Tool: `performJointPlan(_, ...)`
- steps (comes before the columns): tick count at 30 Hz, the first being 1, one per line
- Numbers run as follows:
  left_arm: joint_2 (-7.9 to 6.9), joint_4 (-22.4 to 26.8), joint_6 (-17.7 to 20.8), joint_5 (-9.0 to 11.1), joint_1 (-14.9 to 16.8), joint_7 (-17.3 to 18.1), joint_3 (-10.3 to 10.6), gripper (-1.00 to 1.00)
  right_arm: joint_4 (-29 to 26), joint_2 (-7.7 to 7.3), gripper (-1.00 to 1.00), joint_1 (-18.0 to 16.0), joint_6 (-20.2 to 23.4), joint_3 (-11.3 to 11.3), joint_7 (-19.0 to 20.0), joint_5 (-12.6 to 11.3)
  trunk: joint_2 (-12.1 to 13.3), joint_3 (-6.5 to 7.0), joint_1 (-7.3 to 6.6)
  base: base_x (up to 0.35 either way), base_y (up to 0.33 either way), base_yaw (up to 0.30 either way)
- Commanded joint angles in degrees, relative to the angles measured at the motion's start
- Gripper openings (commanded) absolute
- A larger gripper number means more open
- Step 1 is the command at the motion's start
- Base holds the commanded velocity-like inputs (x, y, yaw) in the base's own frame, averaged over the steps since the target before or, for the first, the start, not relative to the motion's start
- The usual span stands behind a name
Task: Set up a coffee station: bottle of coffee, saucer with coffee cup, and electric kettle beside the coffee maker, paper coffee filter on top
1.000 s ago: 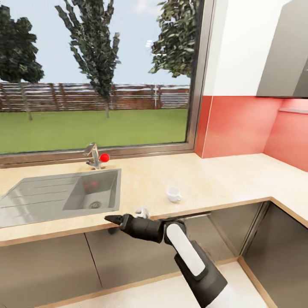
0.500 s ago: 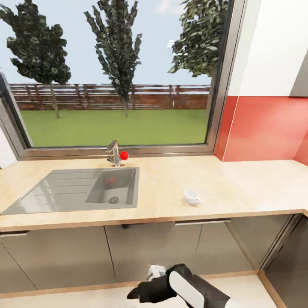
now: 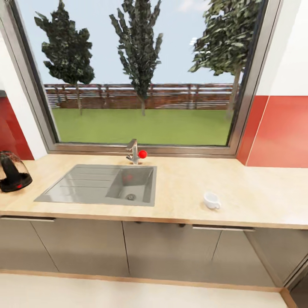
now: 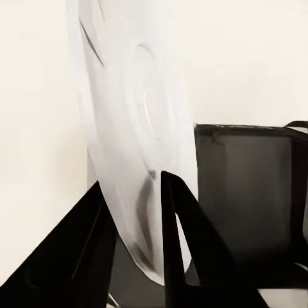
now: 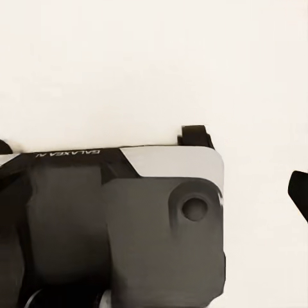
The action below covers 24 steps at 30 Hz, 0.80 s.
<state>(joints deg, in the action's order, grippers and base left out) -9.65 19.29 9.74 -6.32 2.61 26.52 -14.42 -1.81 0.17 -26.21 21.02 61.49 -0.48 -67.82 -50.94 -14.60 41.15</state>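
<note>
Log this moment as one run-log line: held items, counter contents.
left gripper: shut on saucer | counter: coffee cup right of sink, electric kettle far left | right gripper: state unclear

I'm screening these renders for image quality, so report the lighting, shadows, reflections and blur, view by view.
Head view: even daylight, soft shadow beside the coffee cup, red tap knob mirrored in the steel sink, slightly soft edges. Left wrist view: the saucer held in the left end effector looks washed out against a pale background. Right wrist view: flat, bright, almost featureless backdrop behind the robot's dark body.
</note>
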Motion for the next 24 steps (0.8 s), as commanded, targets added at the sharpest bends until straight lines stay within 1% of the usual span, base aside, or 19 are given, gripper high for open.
performJointPlan(1, 0.05, -0.03, 0.36, -0.57, 0.03, 0.19, -0.54, -1.0, 0.07, -0.03, 1.0, 0.17, 0.18, 0.48, 2.14, -0.38, -0.06, -0.11, 0.01, 0.0, 0.0, 0.274)
performJointPlan(2, 0.06, -0.18, 0.36, -0.58, 0.03, 0.02, -0.57, -1.0, 0.16, -0.05, 1.0, 0.32, 0.17, 0.47, 4.37, -0.35, -0.06, -0.15, 0.01, 0.0, 0.0, 0.274)
performJointPlan(4, 0.05, -0.36, 0.35, -0.6, 0.03, -0.19, -0.59, -1.0, 0.25, -0.07, 1.0, 0.51, 0.17, 0.47, 7.33, -0.32, -0.06, -0.23, 0.01, 0.0, 0.0, 0.273)
performJointPlan(7, -0.02, -0.46, 0.36, -0.62, 0.03, -0.3, -0.61, -1.0, 0.26, -0.03, 1.0, 0.99, 0.16, 0.54, 9.06, -0.35, -0.06, -0.36, 0.01, 0.0, 0.0, 0.271)
performJointPlan(13, -0.13, -1.53, 0.37, -0.48, 0.03, -0.33, -0.64, -1.0, 0.25, 0.1, 1.0, 1.32, -0.02, 0.56, 9.51, -0.38, -0.06, -0.66, 0.01, 0.0, 0.0, 0.26)
performJointPlan(17, -0.11, -1.69, 0.37, -0.45, 0.03, -0.38, -0.75, -1.0, 0.31, -0.11, 1.0, 1.4, -0.09, 0.55, 9.53, -0.32, -0.06, -0.85, 0.01, 0.0, 0.0, 0.258)
performJointPlan(20, -0.11, -1.74, 0.37, -0.45, 0.03, -0.41, -0.82, -1.0, 0.32, -0.7, 1.0, 2.09, -0.11, 0.56, 9.51, -0.26, -0.06, -1.0, 0.01, 0.0, 0.0, 0.258)
performJointPlan(22, -0.09, -1.74, 0.37, -0.45, 0.03, -0.62, -0.9, -1.0, 0.32, -0.7, 1.0, 2.11, -0.15, 0.56, 9.45, -0.23, -0.06, -1.08, 0.01, 0.0, 0.0, 0.258)
performJointPlan(23, 0.11, -1.72, 0.4, -0.07, 0.03, -4.73, -1.06, -1.0, 0.31, -0.58, 1.0, 2.13, -1.13, 0.57, 9.36, -0.29, -0.06, -1.12, 0.01, 0.0, 0.0, 0.258)
performJointPlan(24, 0.09, -1.72, 0.42, -0.05, 0.03, -4.94, -1.06, -1.0, 0.31, -0.51, 1.0, 2.14, -1.91, 0.6, 9.36, -0.29, -0.06, -1.16, 0.01, 0.0, 0.0, 0.258)
